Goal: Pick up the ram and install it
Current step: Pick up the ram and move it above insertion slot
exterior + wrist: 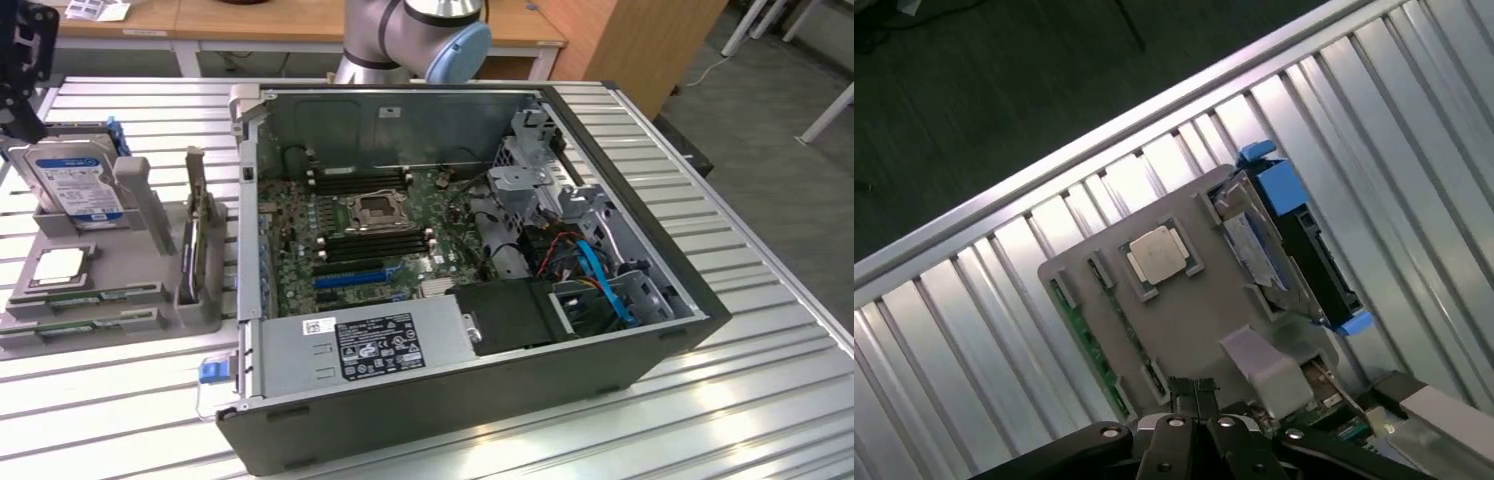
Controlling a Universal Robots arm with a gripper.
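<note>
The table (747,330) is a silvery top of long parallel metal slats that catch the light in bright bands, most strongly at the lower left of the exterior view. In the wrist view the same slats (974,330) run diagonally and end at a raised edge rail, with dark floor (984,90) beyond it in the upper left. Behind the table, along the top of the exterior view, stand pale wooden desks (254,20) and a wooden cabinet (627,50). Grey floor (787,170) runs down the right side.

An open computer case (534,400) takes up the middle of the table, with its motherboard (360,230) exposed. The arm's base (400,40) rises behind it at top centre.

At the left of the exterior view sits a grey holder (147,310). It carries a hard drive (78,185) standing upright and a processor chip (60,265) lying flat.

The ram (194,255) sticks stand on edge in the two long slots along the holder's front edge, at its lower left and untouched.

The pincer (24,120) hangs at the upper left of the exterior view, above the holder and apart from it. At the bottom centre of the wrist view, the pincer (1196,392) has its fingers pressed together with nothing between them.
</note>
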